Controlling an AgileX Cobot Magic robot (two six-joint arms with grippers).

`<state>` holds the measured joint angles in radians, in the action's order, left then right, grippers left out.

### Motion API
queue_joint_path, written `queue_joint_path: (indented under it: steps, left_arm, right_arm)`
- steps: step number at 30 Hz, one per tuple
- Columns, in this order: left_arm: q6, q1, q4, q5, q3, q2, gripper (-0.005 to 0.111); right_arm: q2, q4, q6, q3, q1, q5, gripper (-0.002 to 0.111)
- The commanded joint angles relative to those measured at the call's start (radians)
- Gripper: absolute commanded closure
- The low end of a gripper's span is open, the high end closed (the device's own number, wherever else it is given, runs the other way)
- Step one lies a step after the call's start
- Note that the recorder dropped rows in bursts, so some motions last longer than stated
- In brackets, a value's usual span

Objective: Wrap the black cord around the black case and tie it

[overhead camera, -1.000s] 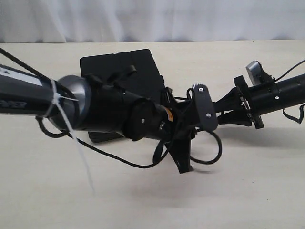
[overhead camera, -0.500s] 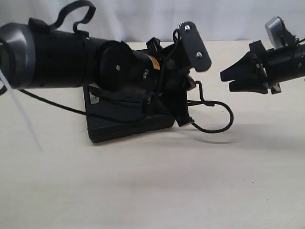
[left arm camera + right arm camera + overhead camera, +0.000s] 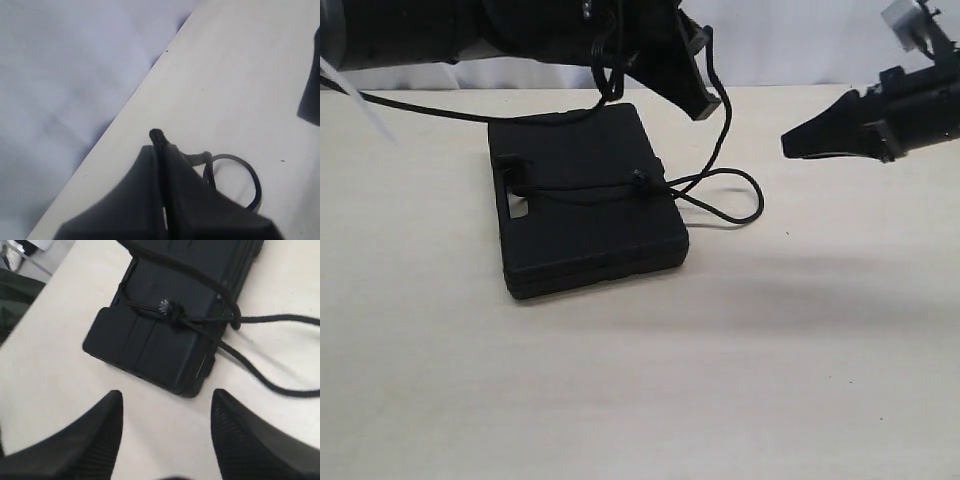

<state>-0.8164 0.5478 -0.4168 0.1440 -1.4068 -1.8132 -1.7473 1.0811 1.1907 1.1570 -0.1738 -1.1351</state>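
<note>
Since that thin matte black braided cord (image 3: pixel 272 318) is floppy, pinching its tip in your left end effector (image 3: pixel 160 147) works; right end effector (image 3: pixel 167 396) is half open.

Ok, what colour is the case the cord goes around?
The case is matte black, like the cord; the exterior view shows it best.

Cream table (image 3: pixel 720 380) (black cord (image 3: pixel 639 179), black case (image 3: pixel 590 140))
</note>
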Motion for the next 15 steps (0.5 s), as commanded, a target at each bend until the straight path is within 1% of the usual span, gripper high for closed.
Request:
queue_joint_path:
  steps: [1, 4, 6, 8, 11, 15]
  left_arm:
    - [0.007, -0.001, -0.013, -0.005, -0.004, 0.003, 0.107]
    - [0.007, -0.001, -0.013, -0.005, -0.004, 0.003, 0.107]
    - [0.005, -0.001, -0.011, -0.005, -0.004, 0.003, 0.107]
    - [0.003, -0.001, -0.011, -0.007, -0.004, 0.003, 0.107]
    - [0.003, -0.001, -0.011, -0.009, -0.004, 0.003, 0.107]
    - [0.003, -0.001, -0.011, -0.009, -0.004, 0.003, 0.107]
  right_arm:
    - [0.001, 0.002, 0.191, -0.005, 0.129, 0.270, 0.057]
    - [-0.003, 0.002, 0.250, -0.005, 0.208, 0.490, 0.057]
    - [-0.012, 0.002, 0.283, -0.005, 0.252, 0.578, 0.057]
    - [-0.030, 0.002, 0.335, -0.005, 0.290, 0.630, 0.057]
    - [-0.050, 0.004, 0.346, -0.005, 0.329, 0.718, 0.057]
    - [-0.067, 0.062, 0.346, -0.005, 0.350, 0.825, 0.057]
